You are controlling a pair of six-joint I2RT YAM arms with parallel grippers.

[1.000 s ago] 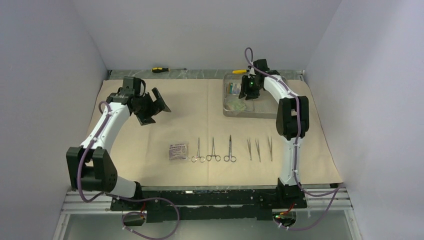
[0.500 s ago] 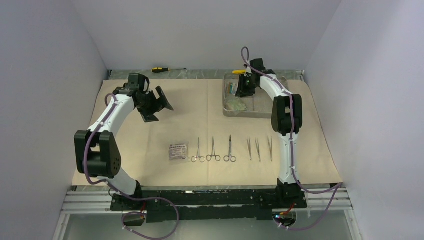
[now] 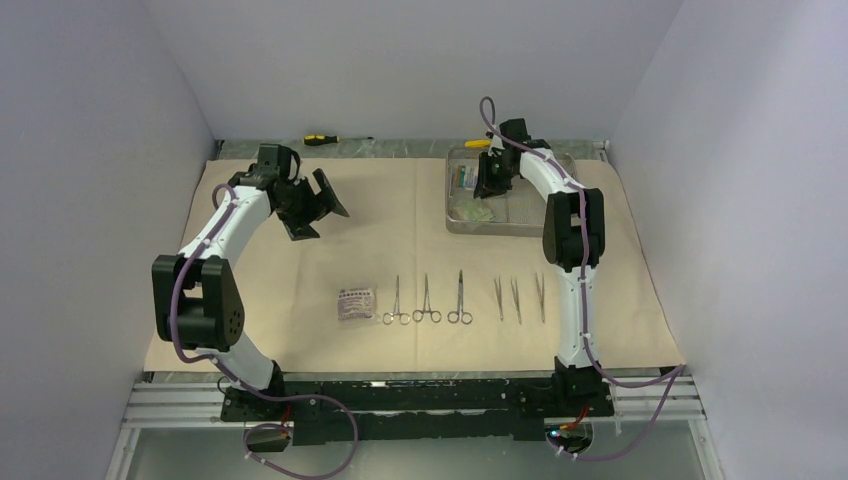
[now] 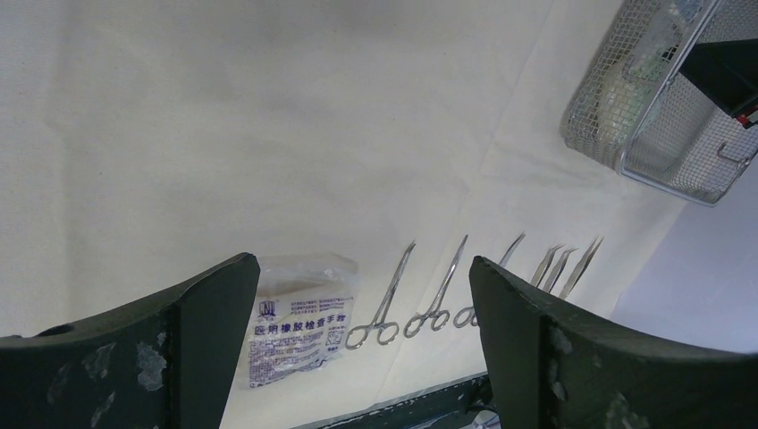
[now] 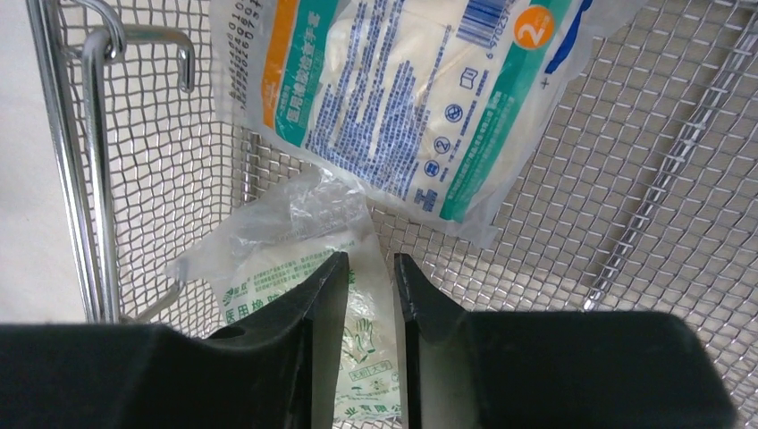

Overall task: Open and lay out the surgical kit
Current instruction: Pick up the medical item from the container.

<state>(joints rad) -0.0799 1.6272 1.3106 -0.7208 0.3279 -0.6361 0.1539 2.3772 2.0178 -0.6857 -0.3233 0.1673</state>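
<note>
Inside the rectangular silver wire-mesh tray (image 5: pixel 581 223) at the worktop's (image 3: pixel 400 146) far-right corner, the right gripper (image 5: pixel 371 261) has narrowed onto the green-printed clear packet (image 5: pixel 282 264), likely next to lay out; whether it grips, I cannot tell. The left gripper (image 4: pixel 359 268) hangs wide open.

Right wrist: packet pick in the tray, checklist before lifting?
1. Green packet inside right pincer: ok.
2. Grip firm: cannot tell.
3. Blue-orange packet outside it: ok.
4. Pincer off tray mesh: cannot tell.
5. Left pincer open, holding nothing: ok.
6. Laid packet and tools flat on cloth: ok.
</note>
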